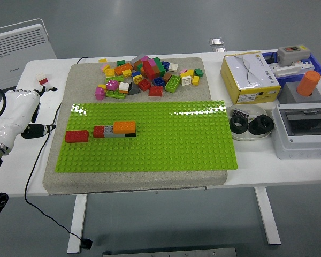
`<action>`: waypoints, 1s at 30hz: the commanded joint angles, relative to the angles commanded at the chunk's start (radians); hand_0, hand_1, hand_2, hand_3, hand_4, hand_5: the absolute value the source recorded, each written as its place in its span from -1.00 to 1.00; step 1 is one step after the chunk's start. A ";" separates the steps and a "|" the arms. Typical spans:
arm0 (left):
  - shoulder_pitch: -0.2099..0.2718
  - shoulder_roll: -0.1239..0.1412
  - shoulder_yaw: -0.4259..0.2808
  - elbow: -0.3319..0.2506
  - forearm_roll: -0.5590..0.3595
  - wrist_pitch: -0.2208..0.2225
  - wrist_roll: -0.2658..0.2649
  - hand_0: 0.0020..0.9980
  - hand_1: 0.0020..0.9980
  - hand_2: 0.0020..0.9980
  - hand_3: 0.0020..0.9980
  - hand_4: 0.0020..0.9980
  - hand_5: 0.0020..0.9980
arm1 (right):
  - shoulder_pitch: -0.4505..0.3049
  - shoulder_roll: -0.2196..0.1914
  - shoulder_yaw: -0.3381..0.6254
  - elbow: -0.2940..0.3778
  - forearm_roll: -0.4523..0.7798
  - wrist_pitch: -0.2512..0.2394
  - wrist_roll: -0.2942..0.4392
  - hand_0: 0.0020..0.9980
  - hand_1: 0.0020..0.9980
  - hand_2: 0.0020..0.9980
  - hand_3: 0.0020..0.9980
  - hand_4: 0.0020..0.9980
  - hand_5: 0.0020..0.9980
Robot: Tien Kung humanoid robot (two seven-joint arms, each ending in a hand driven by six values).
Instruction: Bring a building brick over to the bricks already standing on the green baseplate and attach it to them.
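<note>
The green baseplate (166, 139) lies on a grey mat. Near its left end stands a single red brick (76, 136). Just right of it is a joined row of bricks (115, 131): red, grey and black, with an orange brick (124, 127) on top. A pile of loose bricks (144, 75) in many colours lies on the mat behind the baseplate. My left hand (36, 111), white with dark fingertips, is over the table's left edge, apart from the baseplate, fingers relaxed and holding nothing. The right arm is out of view.
A yellow and white box (250, 77), a white dish with two black nuts (250, 124), a grey switch box (305, 131) and an orange cylinder (309, 83) stand at the right. A black cable (40, 155) runs over the table's left side. A small white and red piece (43, 79) lies far left.
</note>
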 joint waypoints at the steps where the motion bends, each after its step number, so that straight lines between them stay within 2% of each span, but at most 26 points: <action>1: -0.016 0.009 0.019 0.013 -0.014 -0.019 -0.004 0.18 -0.50 -0.69 0.46 0.96 -1.00 | 0.001 -0.002 0.000 0.001 0.000 0.001 -0.001 0.32 0.12 0.25 0.35 0.42 0.95; 2: -0.037 0.021 0.042 0.033 -0.035 -0.042 -0.008 0.18 -0.50 -0.69 0.46 0.96 -1.00 | 0.003 -0.003 0.000 0.002 0.000 0.001 -0.001 0.32 0.12 0.25 0.35 0.42 0.95; 3: -0.058 0.031 0.065 0.050 -0.056 -0.065 -0.008 0.17 -0.52 -0.71 0.38 0.74 -1.00 | 0.004 -0.005 0.000 0.004 0.000 0.002 -0.002 0.31 0.12 0.23 0.34 0.42 0.95; 7: -0.135 0.055 0.147 0.090 -0.133 -0.160 0.020 0.17 -0.52 -0.71 0.38 0.74 -1.00 | 0.010 -0.009 0.000 0.007 0.000 0.004 -0.005 0.31 0.12 0.23 0.34 0.42 0.95; 8: -0.148 0.057 0.157 0.093 -0.146 -0.180 0.028 0.17 -0.52 -0.71 0.38 0.74 -1.00 | 0.011 -0.010 0.000 0.008 0.000 0.004 -0.005 0.31 0.12 0.23 0.34 0.42 0.95; 9: -0.163 0.058 0.167 0.095 -0.158 -0.208 0.038 0.10 -0.60 -0.76 0.37 0.76 -1.00 | 0.012 -0.011 0.000 0.009 0.000 0.005 -0.006 0.31 0.12 0.20 0.34 0.43 0.94; 12: -0.187 0.051 0.170 0.095 -0.173 -0.283 0.067 0.10 -0.60 -0.76 0.37 0.76 -1.00 | 0.014 -0.014 0.000 0.011 0.000 0.008 -0.009 0.31 0.12 0.20 0.34 0.43 0.94; 15: -0.199 0.039 0.165 0.098 -0.172 -0.345 0.093 0.08 -0.61 -0.76 0.39 0.79 -1.00 | 0.016 -0.015 0.000 0.011 0.000 0.009 -0.010 0.31 0.11 0.18 0.34 0.43 0.93; 21: -0.220 0.004 0.170 0.128 -0.180 -0.416 0.118 0.08 -0.61 -0.76 0.39 0.79 -1.00 | 0.018 -0.017 0.000 0.012 0.000 0.010 -0.011 0.31 0.11 0.18 0.34 0.43 0.93; 26: -0.249 -0.040 0.166 0.183 -0.205 -0.454 0.139 0.10 -0.60 -0.75 0.40 0.82 -1.00 | 0.021 -0.018 0.000 0.012 0.000 0.009 -0.013 0.31 0.10 0.18 0.34 0.43 0.93; 30: -0.255 -0.072 0.141 0.199 -0.198 -0.461 0.147 0.12 -0.58 -0.71 0.39 0.83 -1.00 | 0.022 -0.018 0.000 0.012 0.000 0.008 -0.014 0.31 0.11 0.18 0.34 0.43 0.92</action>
